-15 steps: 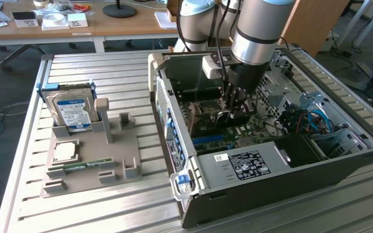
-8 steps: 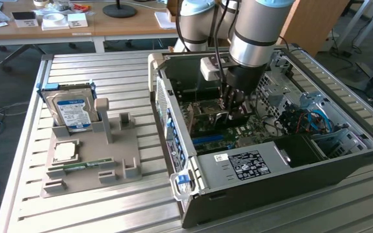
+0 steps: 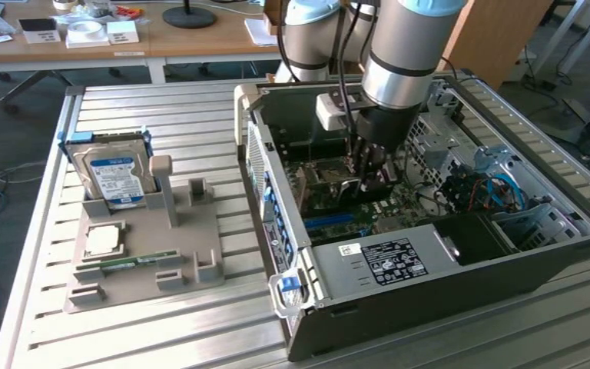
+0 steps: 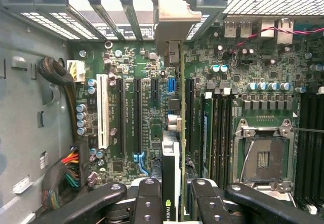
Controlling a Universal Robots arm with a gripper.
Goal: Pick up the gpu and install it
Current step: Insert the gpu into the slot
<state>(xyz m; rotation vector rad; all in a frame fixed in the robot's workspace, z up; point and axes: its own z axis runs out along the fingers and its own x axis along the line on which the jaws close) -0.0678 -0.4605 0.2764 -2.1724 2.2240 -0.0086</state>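
We see the gripper lowered inside the open computer case. Its jaws are clamped on the gpu, one finger on each flat face, so the card sits edge-on directly between them and not off to a side. The card's long axis runs from the jaws straight toward the case's rear panel, where its silver end bracket meets the row of expansion openings. It stands upright over the motherboard on the case floor, just beside a long black slot. We cannot tell whether its edge connector touches that slot or hangs apart from it. We judge that the fit depends on the card lying parallel to that slot. The case also holds a bare CPU socket, memory sticks and a power supply. Outside the case, toward the exterior view's left, a grey holder carries a hard drive, a processor and a memory stick.
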